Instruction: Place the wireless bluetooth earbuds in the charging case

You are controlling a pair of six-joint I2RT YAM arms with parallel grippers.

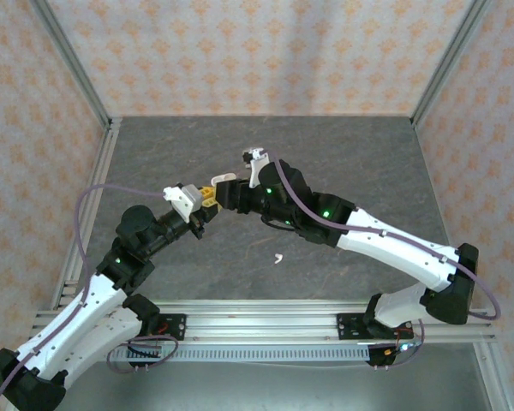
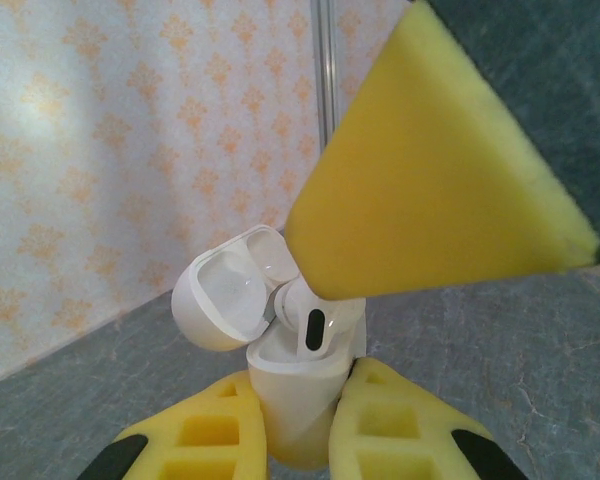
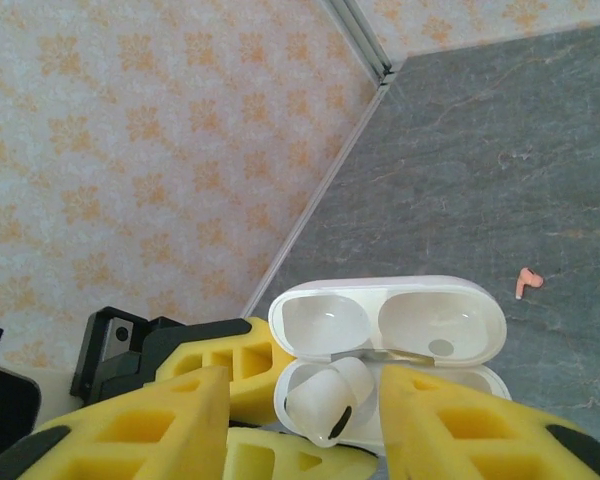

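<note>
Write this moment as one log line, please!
left tool: shut on case | case: lid open | white bud: partly in case | right tool: open around white bud | coral bud: on table

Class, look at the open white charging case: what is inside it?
One white earbud stands in a socket of the charging case; both lid hollows are empty. A yellow finger of the right end effector covers the other socket, so its contents cannot be seen.

Top external looks down from above and behind; both close wrist views share the charging case [image 2: 292,395].
</note>
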